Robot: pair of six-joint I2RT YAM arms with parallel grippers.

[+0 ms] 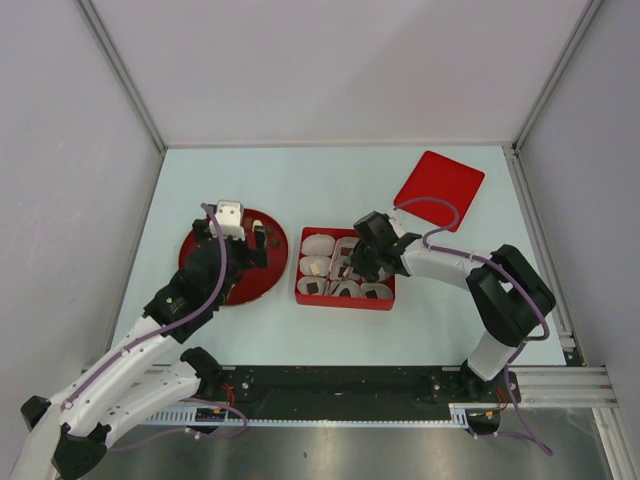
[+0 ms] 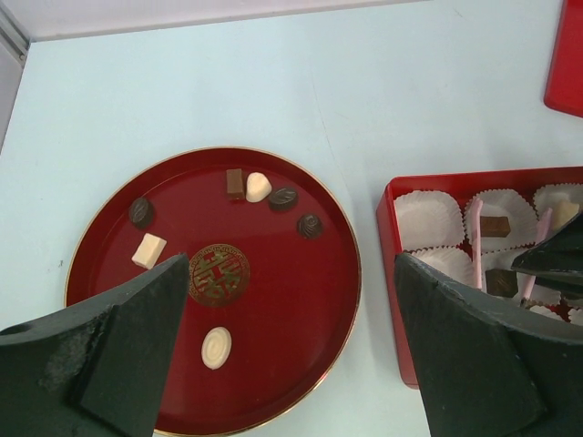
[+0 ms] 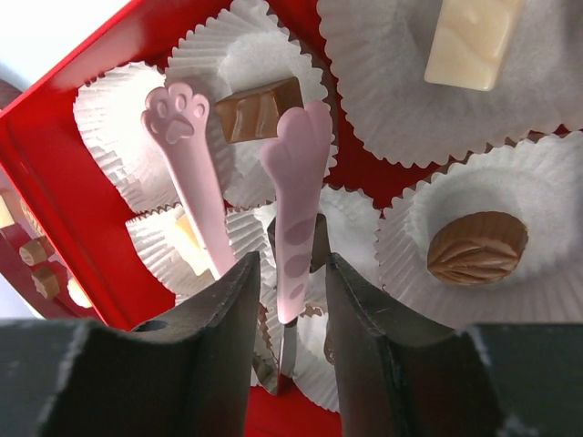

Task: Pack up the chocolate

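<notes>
Several chocolates lie on a round red plate [image 2: 301,364], among them a cream oval [image 2: 216,347], a cream cube [image 2: 148,249] and a dark one [image 2: 310,225]. My left gripper [image 2: 291,259] hovers open and empty over the plate's right half; in the top view the left gripper [image 1: 245,250] is above the plate [image 1: 262,285]. My right gripper [image 3: 290,291] is closing on pink-handled tongs [image 3: 293,182] over the red box [image 1: 345,300]. The tong tips stand on either side of a brown cube [image 3: 258,109] in a paper cup. A cream bar [image 3: 474,32] and a brown leaf-shaped sweet [image 3: 477,248] sit in other cups.
The box's red lid [image 1: 438,188] lies at the back right of the table. White walls close in the table on three sides. The box stands just right of the plate, with a narrow strip of table between them.
</notes>
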